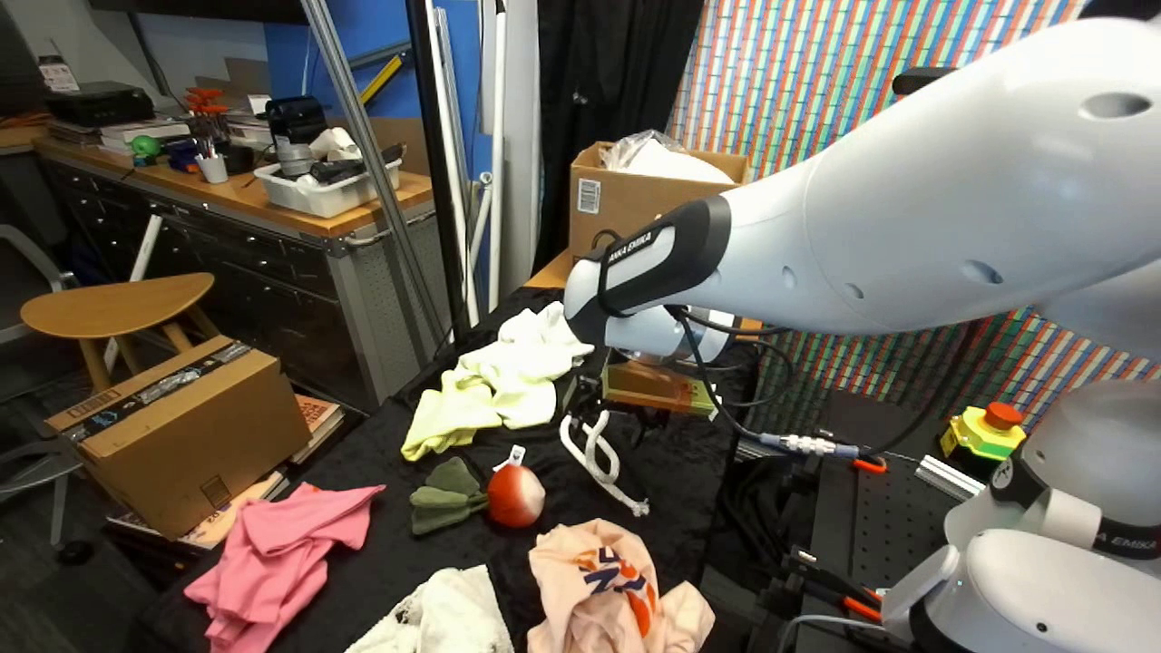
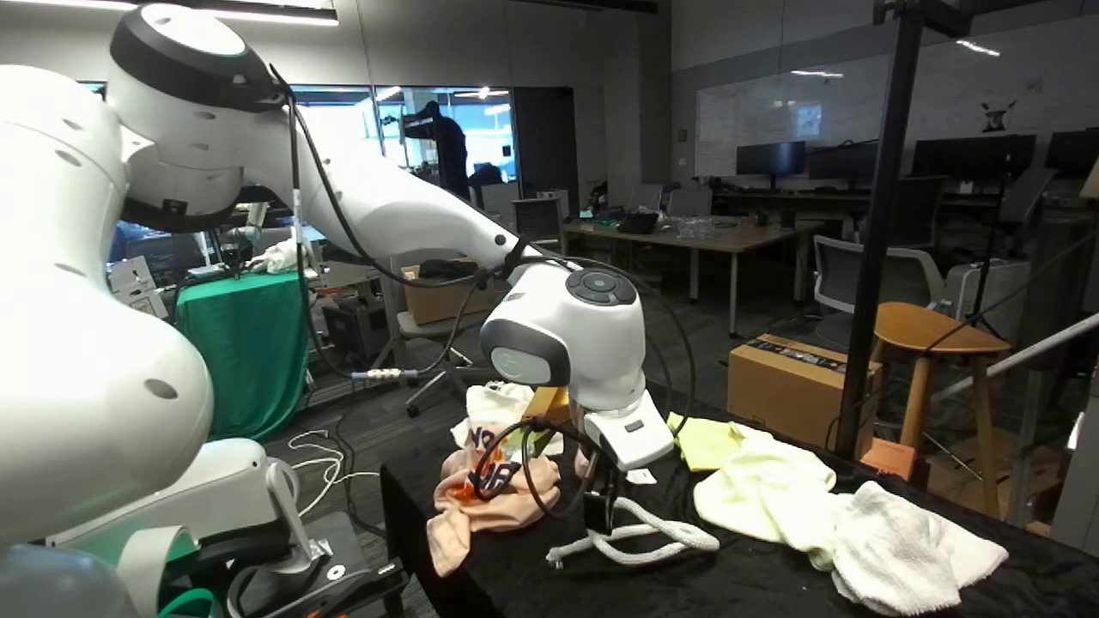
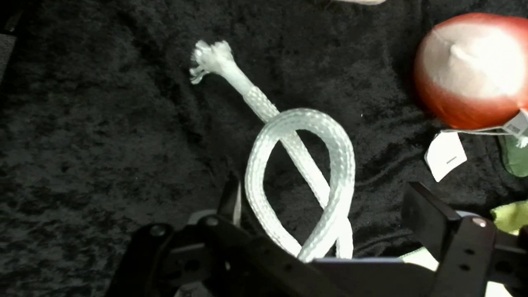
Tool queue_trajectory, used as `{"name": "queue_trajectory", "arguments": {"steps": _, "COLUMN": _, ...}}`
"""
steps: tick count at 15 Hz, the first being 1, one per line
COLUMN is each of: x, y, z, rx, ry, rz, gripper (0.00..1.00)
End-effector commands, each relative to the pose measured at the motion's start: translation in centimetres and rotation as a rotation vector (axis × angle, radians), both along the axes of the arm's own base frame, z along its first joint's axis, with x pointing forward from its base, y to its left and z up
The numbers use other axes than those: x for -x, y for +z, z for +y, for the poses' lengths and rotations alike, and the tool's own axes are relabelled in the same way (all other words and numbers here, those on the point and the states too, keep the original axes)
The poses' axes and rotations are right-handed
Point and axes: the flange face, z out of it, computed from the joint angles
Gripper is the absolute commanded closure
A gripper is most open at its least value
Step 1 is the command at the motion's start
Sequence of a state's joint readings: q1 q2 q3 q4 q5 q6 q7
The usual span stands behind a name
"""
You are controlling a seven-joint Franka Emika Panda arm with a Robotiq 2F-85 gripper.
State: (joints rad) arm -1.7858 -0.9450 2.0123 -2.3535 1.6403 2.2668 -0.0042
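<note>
White looped rope showed between the black gripper's parted fingers, more room toward one; an exterior view, unlike the wrist's, caught crumpled pink fabric.

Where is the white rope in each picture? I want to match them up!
In an exterior view: the white rope is just below the middle.
In an exterior view: the white rope is low, right of the middle.
In the wrist view: the white rope is looped, in the middle.
Shared by all: the black cloth under it.
</note>
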Motion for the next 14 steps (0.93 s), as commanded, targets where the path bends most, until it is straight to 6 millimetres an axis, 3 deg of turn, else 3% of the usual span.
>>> {"name": "queue_trajectory", "arguments": {"steps": 1, "x": -0.6, "y": 0.0, "z": -0.4, "rx": 0.028, "ry": -0.039, "rz": -0.016, "gripper": 0.0}}
{"name": "queue_trajectory", "arguments": {"steps": 3, "x": -0.7, "y": -0.2, "z": -0.6, "rx": 0.042, "ry": -0.047, "rz": -0.016, "gripper": 0.26}}
{"name": "queue_trajectory", "arguments": {"steps": 10, "x": -0.9, "y": -0.5, "z": -1.2, "rx": 0.068, "ry": -0.067, "rz": -0.034, "gripper": 0.8}}
{"name": "queue_trajectory", "arguments": {"steps": 12, "x": -0.8, "y": -0.3, "z": -1.3, "rx": 0.085, "ry": -0.068, "rz": -0.042, "gripper": 0.92}}
{"name": "queue_trajectory", "arguments": {"steps": 14, "x": -0.8, "y": 0.1, "z": -1.5, "rx": 0.096, "ry": -0.068, "rz": -0.051, "gripper": 0.94}}
